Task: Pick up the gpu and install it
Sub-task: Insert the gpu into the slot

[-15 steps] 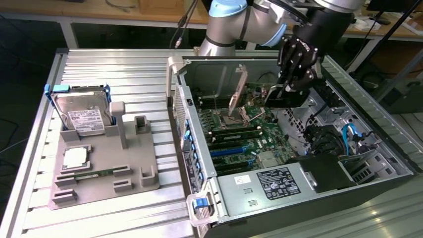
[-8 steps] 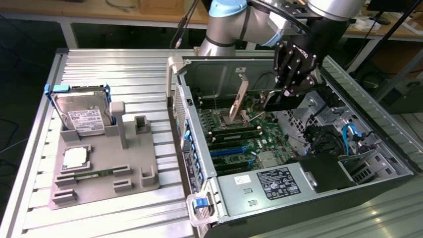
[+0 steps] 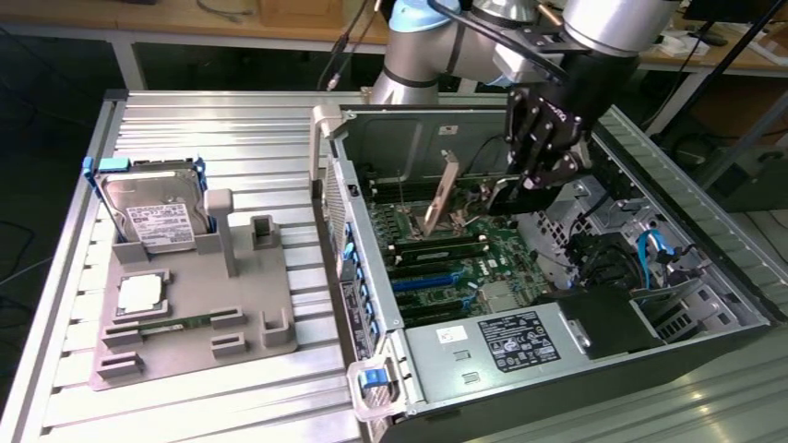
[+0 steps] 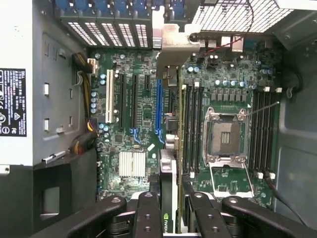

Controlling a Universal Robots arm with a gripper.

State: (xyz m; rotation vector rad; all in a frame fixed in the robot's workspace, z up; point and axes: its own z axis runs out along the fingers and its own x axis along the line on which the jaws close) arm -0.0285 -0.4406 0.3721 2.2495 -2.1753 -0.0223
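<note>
Pincer clamped narrow on gpu, card held edge-on. Pickup done. Gpu hangs inside open case, over motherboard, just beside blue slot, bracket toward rear grilles. Apparently not yet seated; install left.

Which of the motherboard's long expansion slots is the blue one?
The blue slot directly beside the gpu; the other long slots are black, plus one white.

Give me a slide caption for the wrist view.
Gripper holds the graphics card edge-on over the motherboard inside the open computer case.
</note>
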